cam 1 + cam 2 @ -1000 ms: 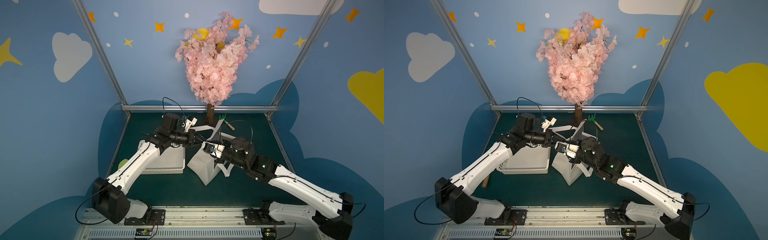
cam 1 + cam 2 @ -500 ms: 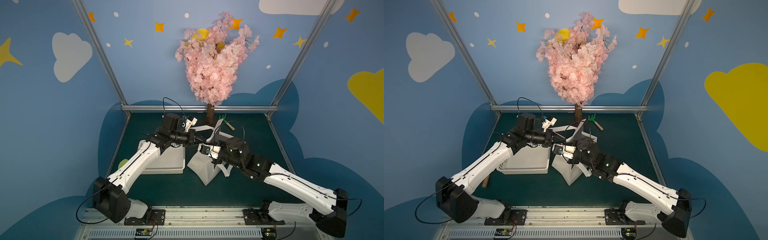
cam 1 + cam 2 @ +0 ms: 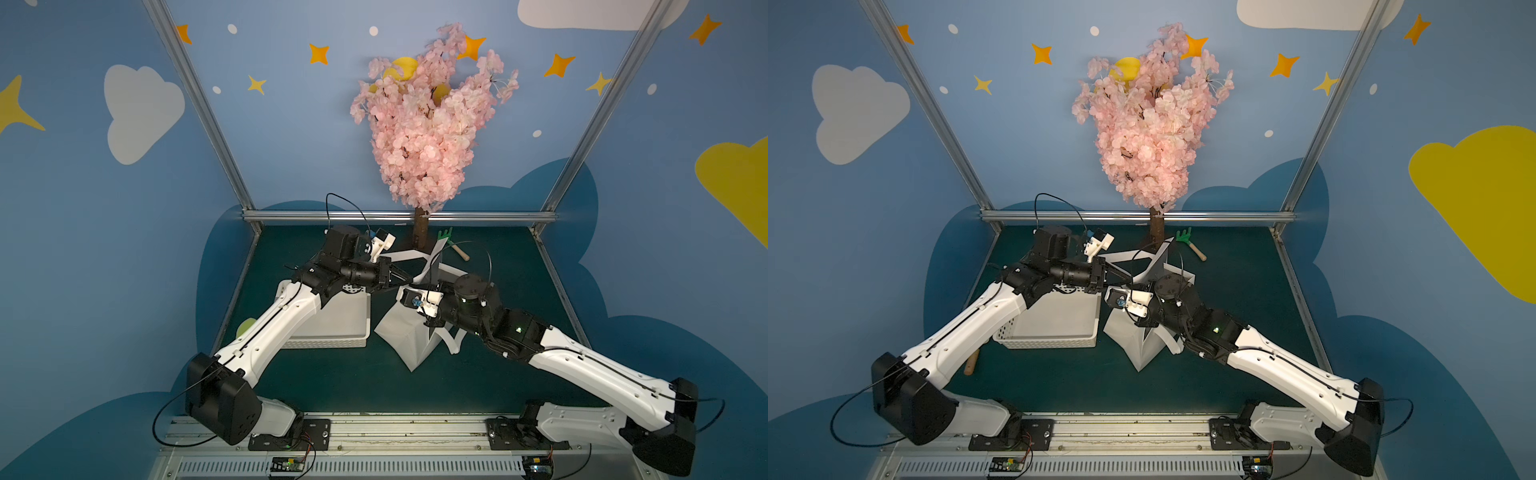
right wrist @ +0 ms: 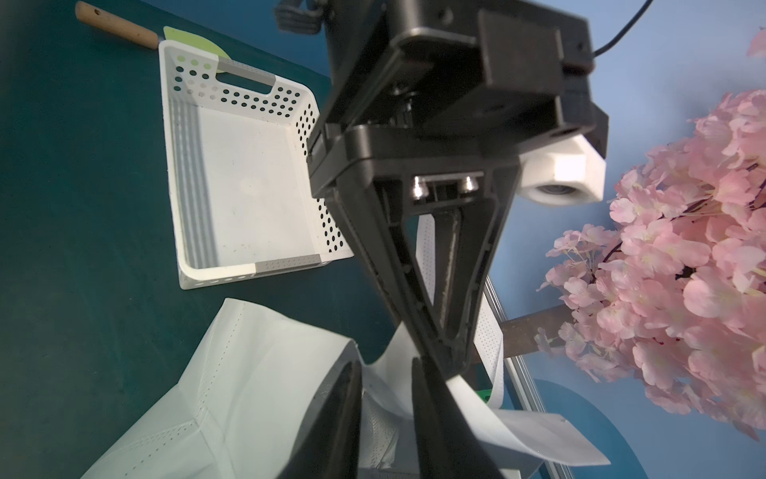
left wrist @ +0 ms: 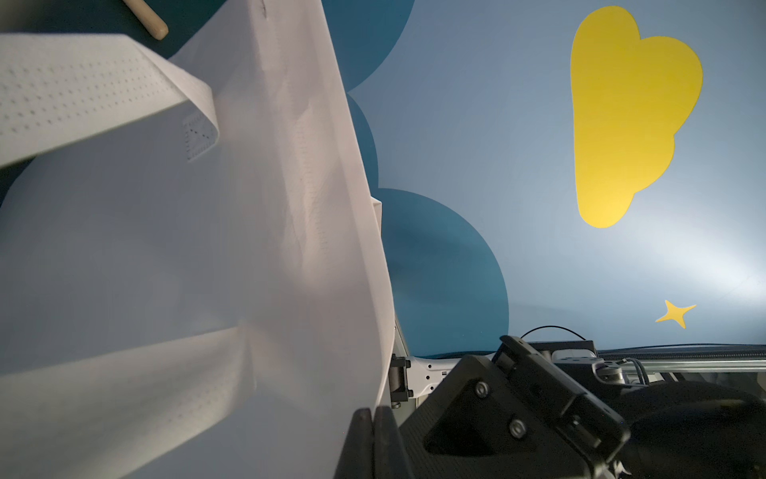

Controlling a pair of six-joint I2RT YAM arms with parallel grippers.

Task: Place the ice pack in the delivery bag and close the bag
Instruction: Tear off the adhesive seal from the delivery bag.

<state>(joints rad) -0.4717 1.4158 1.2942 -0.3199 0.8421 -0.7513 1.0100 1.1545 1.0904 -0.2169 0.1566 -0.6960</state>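
Note:
The white delivery bag [image 3: 409, 338] [image 3: 1138, 340] stands on the green mat in the middle, and its mouth is hidden under both wrists. My left gripper [image 3: 409, 279] [image 5: 375, 414] is shut on the bag's upper rim and holds that edge up; a strap handle [image 5: 83, 91] hangs beside it. My right gripper [image 3: 404, 291] [image 4: 387, 369] sits at the same rim, close to the left one. Its jaws stand apart, with a fold of the bag [image 4: 248, 394] lying loose between them. The ice pack does not show in any view.
An empty white perforated basket [image 3: 328, 343] [image 4: 286, 263] sits left of the bag under the left arm. A wooden-handled tool [image 3: 971, 361] [image 4: 116, 23] lies beyond it. A pink blossom tree [image 3: 424, 124] and a green rake [image 3: 444, 237] stand at the back edge.
The right wrist has shifted slightly left toward the bag's rim. The left gripper has kept its hold on the bag and hardly moved.

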